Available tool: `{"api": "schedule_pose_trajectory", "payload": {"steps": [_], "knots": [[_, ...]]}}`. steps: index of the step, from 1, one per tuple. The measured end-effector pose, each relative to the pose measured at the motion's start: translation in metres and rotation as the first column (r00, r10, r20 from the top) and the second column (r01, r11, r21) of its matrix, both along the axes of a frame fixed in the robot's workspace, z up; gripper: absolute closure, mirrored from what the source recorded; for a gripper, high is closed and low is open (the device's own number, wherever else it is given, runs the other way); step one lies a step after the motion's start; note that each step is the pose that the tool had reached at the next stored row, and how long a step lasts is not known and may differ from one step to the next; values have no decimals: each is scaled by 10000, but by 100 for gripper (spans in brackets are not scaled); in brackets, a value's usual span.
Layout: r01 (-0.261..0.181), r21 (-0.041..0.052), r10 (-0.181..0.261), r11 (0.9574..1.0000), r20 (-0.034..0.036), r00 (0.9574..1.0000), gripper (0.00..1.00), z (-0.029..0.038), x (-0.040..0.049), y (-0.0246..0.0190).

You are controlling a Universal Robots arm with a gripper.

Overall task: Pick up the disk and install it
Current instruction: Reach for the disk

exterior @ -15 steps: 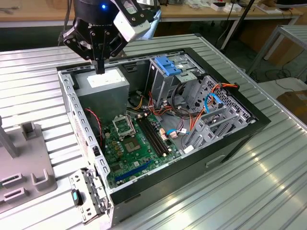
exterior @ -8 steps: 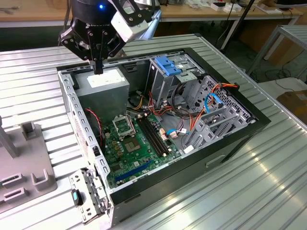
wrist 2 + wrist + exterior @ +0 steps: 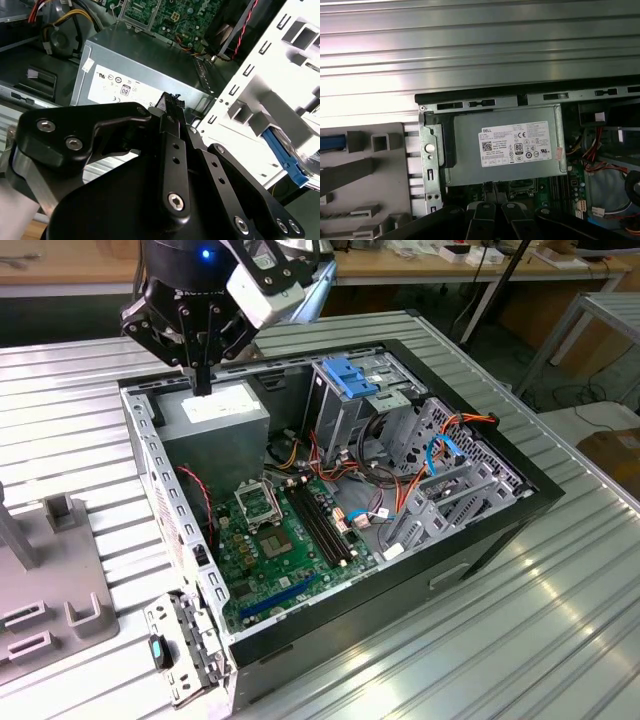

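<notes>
Room is left on the ribbed desk all round one black computer case. At its far rim, over one grey power supply, one gripper is held narrow, fingers together, nothing clasped. One disk, seen by its blue edge, is lodged in one grey fixture beside the case.

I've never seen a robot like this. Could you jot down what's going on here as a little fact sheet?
Setting: open desktop computer case lying on a ribbed metal table
Robot part: gripper pointing down over the case's back corner
Jaws: closed together, holding nothing
Directly below: grey power supply with a white sticker
Also inside: green motherboard, drive cage with blue tabs, coloured cables
Beside the case: grey fixture, at the exterior view's left
</notes>
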State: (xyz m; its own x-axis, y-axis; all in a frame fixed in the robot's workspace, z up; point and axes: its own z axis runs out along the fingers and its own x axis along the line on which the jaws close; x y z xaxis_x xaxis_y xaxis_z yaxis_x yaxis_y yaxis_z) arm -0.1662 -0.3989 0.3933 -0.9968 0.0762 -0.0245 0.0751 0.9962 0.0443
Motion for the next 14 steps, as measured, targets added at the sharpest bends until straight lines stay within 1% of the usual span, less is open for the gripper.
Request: {"api": "schedule_pose_trajectory", "payload": {"steps": [5,11,14], "knots": [[0,0,0,10000,0,10000,89,0,-57,0],[0,0,0,10000,0,10000,89,0,-97,0],[0,0,0,10000,0,10000,89,0,-145,0]]}}
